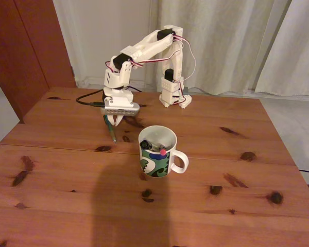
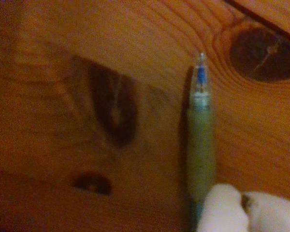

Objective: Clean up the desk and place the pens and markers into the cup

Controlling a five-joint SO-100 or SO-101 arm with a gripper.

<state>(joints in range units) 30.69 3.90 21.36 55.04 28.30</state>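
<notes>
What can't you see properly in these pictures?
- Things inside the cup, fixed view: too small, and the rim hides most of them.
- Green pen, wrist view: its lower end is covered by the white gripper fingers; the picture is blurry.
- Gripper, fixed view: too small to tell whether it holds the pen.

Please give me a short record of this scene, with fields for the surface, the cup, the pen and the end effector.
surface: wooden desk with dark knots
cup: patterned mug, upright, handle to the right in the fixed view, pens already inside
pen: green pen, lying on the desk, tip pointing toward the front
end effector: left of the mug in the fixed view, shut and empty beside the green pen
</notes>
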